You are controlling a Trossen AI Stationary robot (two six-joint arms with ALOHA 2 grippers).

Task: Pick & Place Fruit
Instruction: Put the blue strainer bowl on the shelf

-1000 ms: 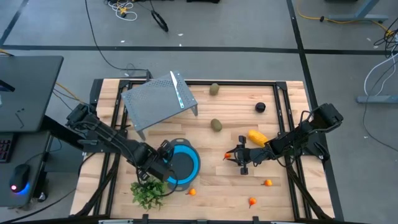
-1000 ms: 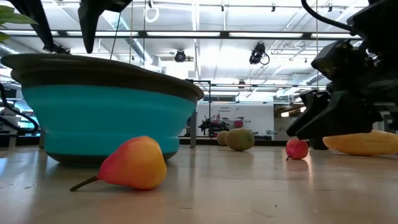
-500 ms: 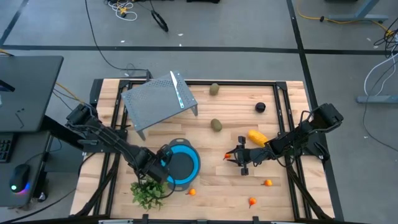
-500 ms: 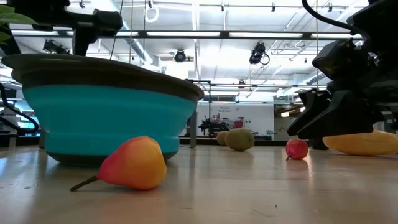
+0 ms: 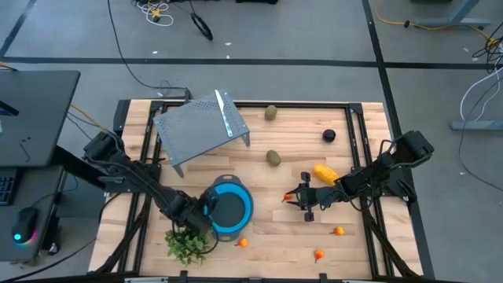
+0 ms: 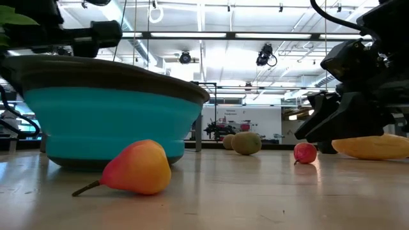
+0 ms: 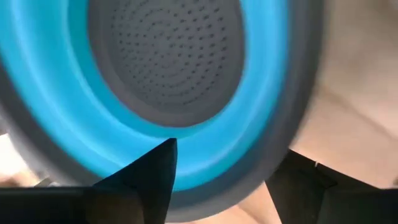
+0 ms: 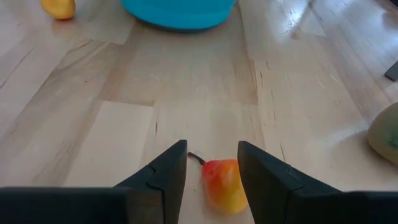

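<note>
Left gripper [image 5: 203, 218] sits at the bowl's left rim, over the plant sprig [image 5: 187, 245] in the table's front-left area; your left wrist view shows its fingers [image 7: 146, 180] apart with the bowl's rim between them, blue bowl [image 7: 180, 93] filling the view and empty inside. Grey metal rack [image 5: 200, 130] takes the back-left part of the table [image 5: 361, 244].

Moving right: one small orange fruit [image 5: 244, 242] lies just in front of the bowl; in the low view it is the pear-shaped piece [image 6: 136, 167] right against the bowl wall. One olive-brown oval [image 5: 273, 158] sits mid-table behind the bowl, another [image 5: 270, 112] at the back edge.

Right gripper [image 5: 297, 198] is right of the bowl, near table centre, fingers [image 8: 165, 174] apart and straddling a small red-orange fruit [image 8: 222, 183] that rests on the wood; no squeeze visible. Yellow-orange piece [image 5: 325, 173] lies just behind that gripper, close to the arm. Dark ball [image 5: 328, 135] is toward the back-right. Two more small orange fruits [image 5: 338, 230] [image 5: 318, 254] lie toward the front edge, right of centre.

Nothing lies between the right gripper and the bowl, as you can see.
</note>
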